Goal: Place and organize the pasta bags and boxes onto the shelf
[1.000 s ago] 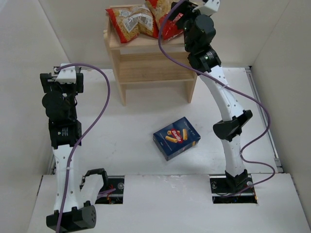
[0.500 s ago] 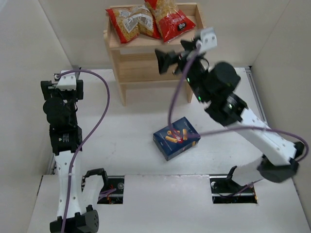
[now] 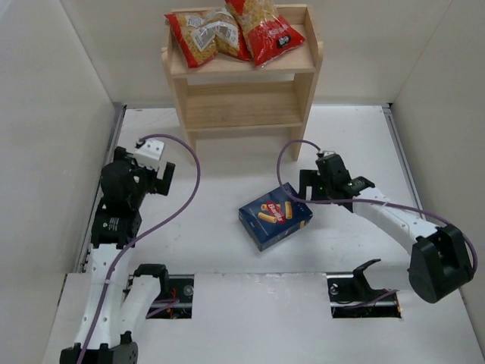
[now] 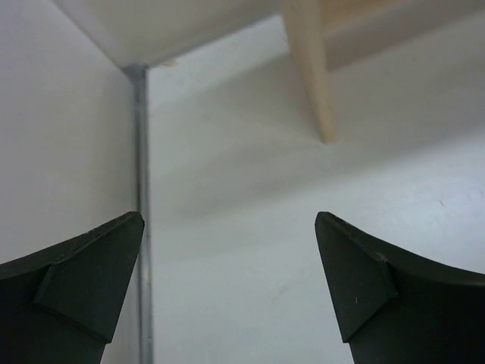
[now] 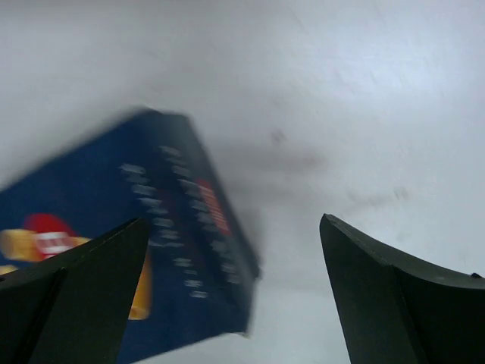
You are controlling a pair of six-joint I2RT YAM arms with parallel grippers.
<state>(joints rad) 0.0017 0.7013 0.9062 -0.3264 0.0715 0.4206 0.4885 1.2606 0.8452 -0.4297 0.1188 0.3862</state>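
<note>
1. Two red bags of pasta are lying side by side on the top tier of the wooden shelf [image 3: 314, 74], touching each other. The left bag [image 3: 203, 36] is showing a white label, and the right bag [image 3: 267, 29] is sitting a little farther back.
2. One blue pasta box [image 3: 275, 215] is lying flat on the white table [image 3: 212, 163], in front of the shelf and well apart from it, turned at an angle with its printed face up.
3. The right gripper [image 3: 305, 185] is hovering low just beside the box's right far corner; whether it is touching the box cannot be told from above.
4. In the right wrist view, the right gripper's fingers [image 5: 76, 296] are standing wide apart and clamping nothing. The box [image 5: 98, 227] is showing blurred below them, nearer the left finger, with bare table under the right one.
5. The left gripper [image 3: 162, 177] is hanging over the left side of the table, near the side wall and well apart from the box.
6. In the left wrist view, its fingers [image 4: 83, 277] are also spread apart and holding nothing, with bare table between them and a leg of the shelf [image 4: 309, 68] showing ahead.
</note>
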